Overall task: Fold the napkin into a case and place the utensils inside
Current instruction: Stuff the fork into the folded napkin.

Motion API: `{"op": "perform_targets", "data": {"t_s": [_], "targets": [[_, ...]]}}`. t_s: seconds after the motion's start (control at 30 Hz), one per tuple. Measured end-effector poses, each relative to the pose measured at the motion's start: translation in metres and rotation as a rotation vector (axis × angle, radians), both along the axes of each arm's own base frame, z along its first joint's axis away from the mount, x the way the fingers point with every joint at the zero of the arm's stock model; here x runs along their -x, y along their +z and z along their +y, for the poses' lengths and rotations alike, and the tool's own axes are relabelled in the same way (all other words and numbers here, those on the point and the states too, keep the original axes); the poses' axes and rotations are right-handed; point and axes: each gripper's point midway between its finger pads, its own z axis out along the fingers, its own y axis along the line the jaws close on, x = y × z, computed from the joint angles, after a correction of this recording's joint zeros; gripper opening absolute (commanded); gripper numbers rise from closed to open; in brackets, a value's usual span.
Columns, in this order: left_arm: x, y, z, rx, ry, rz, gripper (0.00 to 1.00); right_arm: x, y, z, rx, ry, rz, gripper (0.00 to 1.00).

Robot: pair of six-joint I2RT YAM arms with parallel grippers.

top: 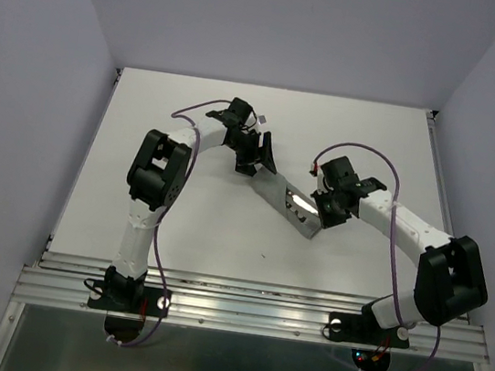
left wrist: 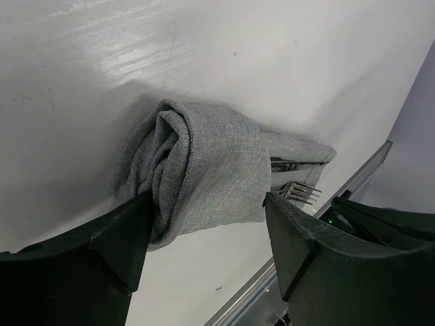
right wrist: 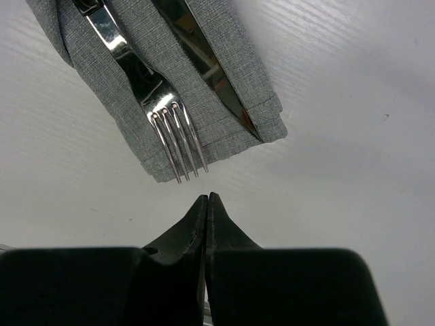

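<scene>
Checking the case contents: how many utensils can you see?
2. A fork lies on the folded napkin, tines poking past its edge; a knife lies beside it on the same cloth. Their handles run under the fold, so another piece could be hidden there.

White table; folded grey case lies flat near centre.

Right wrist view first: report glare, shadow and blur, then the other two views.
Right wrist: fork and knife sharp, mirror-bright streaks on both; right end effector a dark silhouette. Left wrist: sheen across the table, soft shadow beside the napkin. Top external: a white glint on the utensils, detail washed out.
</scene>
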Motion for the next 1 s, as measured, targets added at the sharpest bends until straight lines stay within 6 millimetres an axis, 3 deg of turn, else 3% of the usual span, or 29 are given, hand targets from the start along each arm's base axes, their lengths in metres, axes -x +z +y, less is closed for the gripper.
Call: {"op": "perform_targets", "data": {"t_s": [0.3,0.7,1.0], "targets": [[0.0,-0.004,0.0,-0.007,-0.002,0.013,0.77,0.013,-0.006,0.006,-0.012,0.086,0.094,0.01],[0.0,-0.003,0.0,-0.005,-0.002,0.013,0.77,0.018,-0.021,0.009,-0.007,0.114,0.169,0.01],[0.0,-0.003,-0.001,-0.004,-0.003,0.014,0.77,0.019,-0.021,0.01,-0.013,0.117,0.17,0.01]]}}
